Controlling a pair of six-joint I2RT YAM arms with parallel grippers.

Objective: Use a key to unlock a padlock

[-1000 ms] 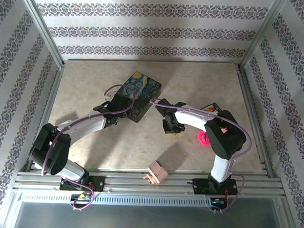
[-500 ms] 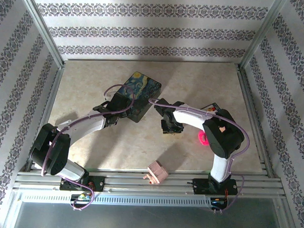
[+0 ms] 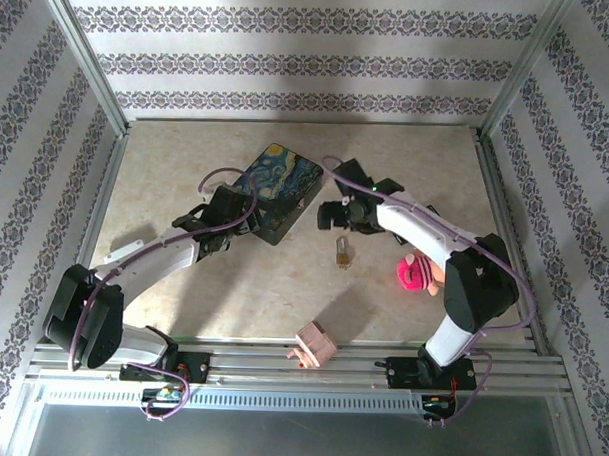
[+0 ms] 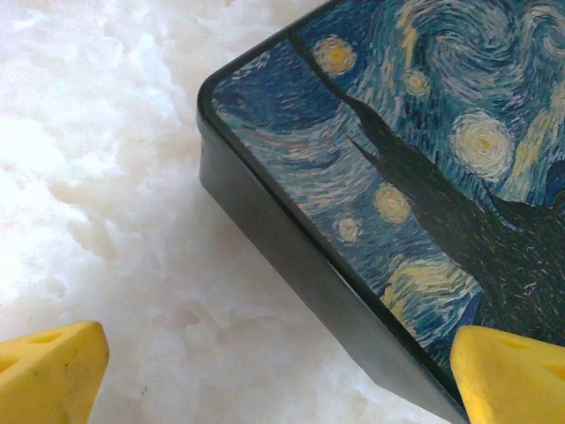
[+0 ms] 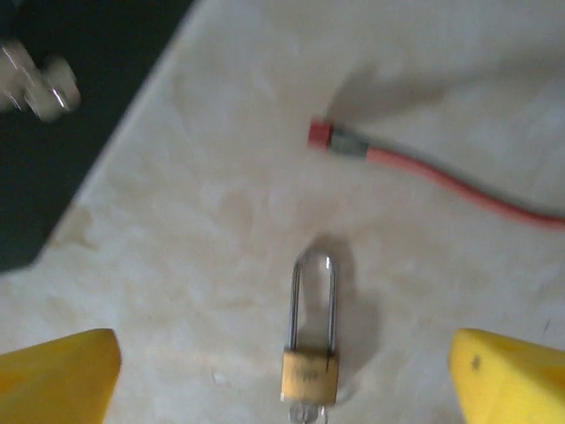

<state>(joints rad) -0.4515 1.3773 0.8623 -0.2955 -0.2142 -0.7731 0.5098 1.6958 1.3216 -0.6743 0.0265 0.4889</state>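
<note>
Table [image 3: 182, 294]: pale beige top with a cloudy, marbled look. The top external view shows it framed by metal rails and patterned walls. Both wrist views show its mottled surface up close.
Painted box [image 3: 278, 190]: flat, rounded corners, dark glossy sides, and a lid of swirling blue and yellow brushwork. It lies tilted at mid-table. The left wrist view shows one lid corner [image 4: 371, 177] in fine detail. The right wrist view gives only a dark blurred edge [image 5: 53, 168] with a small shiny metal clasp [image 5: 35, 84].
Left gripper [image 4: 281, 380]: yellow wedge fingertips spread wide at the two lower corners of its wrist view, with nothing between them. One tip is over bare table and the other over the box's edge. From above it sits at the box's near-left side.
Right gripper [image 5: 282, 380]: yellow fingertips likewise far apart and empty. From above it [image 3: 335, 211] hangs just right of the box.
Boxy object [image 3: 316, 344]: small and pinkish, with a protruding part, at the near edge of the table.
Pink bundle [image 3: 413, 273]: bright and soft-looking, beside the right arm.
Red wire [image 5: 441, 177]: thin and curved, ending in a small plug. It is clear in the right wrist view.
Padlock [image 5: 311, 353]: brass block with a long silver shackle, lying flat on the table between the right fingertips and untouched. From above it is a small glint [image 3: 342, 254] apart from the gripper, toward the near side.
Key: not sure. A pale metal stub [image 5: 305, 412] under the padlock's body is too blurred to name.
</note>
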